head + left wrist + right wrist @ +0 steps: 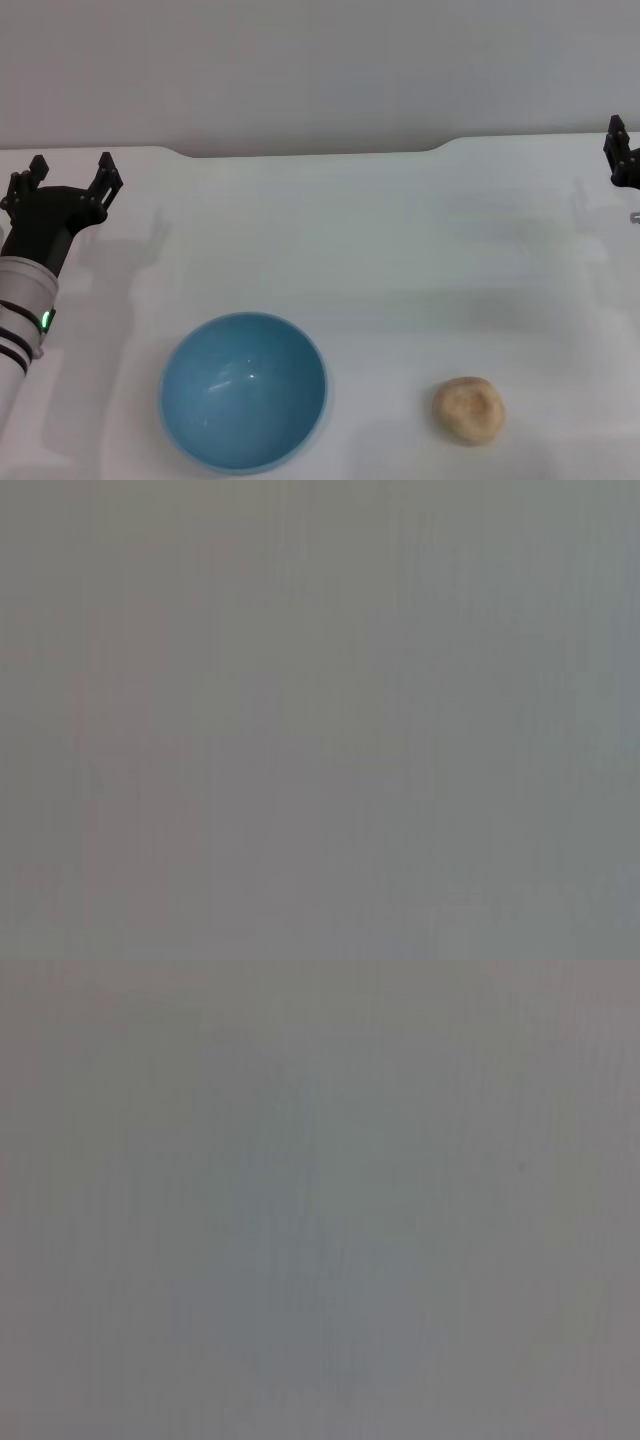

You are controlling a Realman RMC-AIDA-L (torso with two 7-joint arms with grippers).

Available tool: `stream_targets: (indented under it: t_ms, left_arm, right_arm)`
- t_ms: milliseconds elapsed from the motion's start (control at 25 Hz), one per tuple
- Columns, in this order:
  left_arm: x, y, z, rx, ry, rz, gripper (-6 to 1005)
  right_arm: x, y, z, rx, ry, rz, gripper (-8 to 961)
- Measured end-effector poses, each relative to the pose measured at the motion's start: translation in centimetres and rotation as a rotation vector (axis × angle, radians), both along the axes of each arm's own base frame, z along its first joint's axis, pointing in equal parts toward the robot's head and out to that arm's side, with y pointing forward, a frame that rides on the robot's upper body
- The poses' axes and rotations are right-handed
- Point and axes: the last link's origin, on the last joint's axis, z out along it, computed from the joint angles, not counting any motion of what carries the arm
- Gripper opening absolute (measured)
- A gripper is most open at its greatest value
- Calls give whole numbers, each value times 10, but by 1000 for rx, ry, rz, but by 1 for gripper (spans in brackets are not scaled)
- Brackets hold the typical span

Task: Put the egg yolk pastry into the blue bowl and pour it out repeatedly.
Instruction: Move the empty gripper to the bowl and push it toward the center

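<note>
The blue bowl (243,389) stands upright and empty near the table's front, left of centre. To its right, apart from it, the egg yolk pastry (468,409) lies on the white table. My left gripper (70,173) hovers at the far left, well behind the bowl, open with nothing between its fingers. Only a dark part of my right gripper (622,152) shows at the right edge, far behind the pastry. Both wrist views show only a plain grey surface.
The white table (400,260) reaches back to a grey wall, with a shallow notch in its far edge. A small metal piece (635,217) shows at the right edge.
</note>
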Motion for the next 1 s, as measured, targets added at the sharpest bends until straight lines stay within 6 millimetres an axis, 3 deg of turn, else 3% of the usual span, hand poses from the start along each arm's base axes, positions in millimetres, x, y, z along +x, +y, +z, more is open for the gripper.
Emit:
stream_targets:
  t_ms: [480,680,800,1000]
  left_arm:
    - [-5,-3,3,18,-7,17,820]
    - [5,1,5,28,-45,-14,818]
    - [17,8,6,20,-75,-42,818]
    - [46,44,11,-118,-128,-25,816]
  right_arm:
    - [1,-2,-1,-1,3,-5,433]
    - [3,-4,-2,-1,11,-12,433]
    - [4,-5,-2,-3,13,-14,433]
    - [6,-8,-5,-8,19,-21,433]
